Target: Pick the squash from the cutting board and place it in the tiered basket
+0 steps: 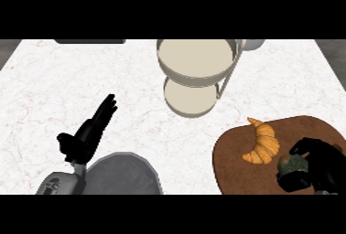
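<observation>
Half the squash (293, 164) hidden, right hand (317, 167) curled round it

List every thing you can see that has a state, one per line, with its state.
Squash: on the cutting board, right hand curled round it.
Croissant: lying on the board, untouched.
Tiered basket: both tiers hold nothing.
Right hand: shut on the squash.
Left hand: open, fingers straight, holding nothing.

Bare counter (135, 82) between cutting board (233, 155) and tiered basket (196, 68) — croissant (263, 144) on board's near-basket side.
</observation>
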Tool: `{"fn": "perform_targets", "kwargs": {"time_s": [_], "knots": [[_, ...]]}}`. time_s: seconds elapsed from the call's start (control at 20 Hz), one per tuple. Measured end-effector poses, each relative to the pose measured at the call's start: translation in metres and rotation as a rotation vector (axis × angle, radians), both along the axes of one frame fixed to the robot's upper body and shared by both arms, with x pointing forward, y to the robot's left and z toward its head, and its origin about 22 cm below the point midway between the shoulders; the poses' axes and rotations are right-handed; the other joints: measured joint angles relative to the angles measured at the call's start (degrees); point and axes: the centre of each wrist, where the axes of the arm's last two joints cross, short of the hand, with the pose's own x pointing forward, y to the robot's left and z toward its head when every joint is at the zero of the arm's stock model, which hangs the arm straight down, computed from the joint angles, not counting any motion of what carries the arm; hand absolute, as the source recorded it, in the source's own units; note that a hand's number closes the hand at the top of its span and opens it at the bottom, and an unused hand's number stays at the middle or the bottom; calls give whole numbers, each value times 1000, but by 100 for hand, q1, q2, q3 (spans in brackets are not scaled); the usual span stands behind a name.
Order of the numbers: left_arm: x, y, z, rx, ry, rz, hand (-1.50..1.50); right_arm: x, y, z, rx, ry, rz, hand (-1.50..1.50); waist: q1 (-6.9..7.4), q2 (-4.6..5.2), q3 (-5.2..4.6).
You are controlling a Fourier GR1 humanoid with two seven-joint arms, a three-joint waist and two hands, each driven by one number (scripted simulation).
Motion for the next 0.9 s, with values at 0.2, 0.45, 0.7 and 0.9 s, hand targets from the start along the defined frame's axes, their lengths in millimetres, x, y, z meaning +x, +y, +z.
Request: {"fn": "perform_targets", "kwargs": {"time_s": [0.2,0.45,0.7,0.9], "knots": [[0,4,2,-3,1,2,0,-29,-11,11,-41,8,24,150,-23,-1,5],[-9,1,-1,-7,10,5,0,-53,-15,29,3,-107,40,150,-58,-9,11],[-2,-1,2,-7,7,10,0,-56,0,69,152,-363,90,150,-53,-10,11],[-4,-1,-3,-5,4,3,0,-46,8,99,152,-469,132,150,-6,-2,4]]}}
